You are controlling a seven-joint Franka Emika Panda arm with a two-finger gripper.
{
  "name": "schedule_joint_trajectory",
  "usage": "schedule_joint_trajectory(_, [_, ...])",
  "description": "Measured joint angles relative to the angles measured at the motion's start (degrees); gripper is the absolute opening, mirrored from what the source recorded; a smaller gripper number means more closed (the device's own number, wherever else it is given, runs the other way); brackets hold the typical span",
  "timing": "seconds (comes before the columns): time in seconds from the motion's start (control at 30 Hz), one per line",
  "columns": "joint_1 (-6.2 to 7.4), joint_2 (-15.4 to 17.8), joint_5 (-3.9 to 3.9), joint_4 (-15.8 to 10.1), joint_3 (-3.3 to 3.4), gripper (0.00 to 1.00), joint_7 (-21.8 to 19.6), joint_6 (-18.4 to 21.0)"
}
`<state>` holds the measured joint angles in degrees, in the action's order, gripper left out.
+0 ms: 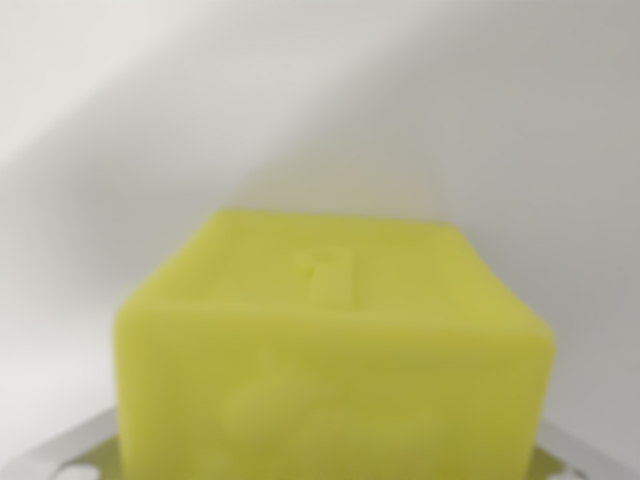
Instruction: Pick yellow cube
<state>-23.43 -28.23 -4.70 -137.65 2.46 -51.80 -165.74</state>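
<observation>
Here, the yellow cube point(335, 370) fills the lower middle of the wrist view, close to the lens and out of focus. Its top face slopes away from the camera and carries a faint raised mark near the centre; the front face shows a dim embossed shape. At the bottom edge, pale metal gripper point(330, 470) parts show on both sides of the cube, one strip at the wrist view's left corner and another at the right, each just beside the cube's lower edges. Whether the fingers press on the cube cannot be told. Behind it lies a plain white surface point(320, 110) crossed by soft grey shadow.
</observation>
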Motion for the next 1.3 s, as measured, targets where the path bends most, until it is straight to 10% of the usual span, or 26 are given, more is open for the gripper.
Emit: schedule_joint_trajectory(1.3, [-0.58,14.2,3.23,-2.9,0.04,0.0,-2.5,11.2])
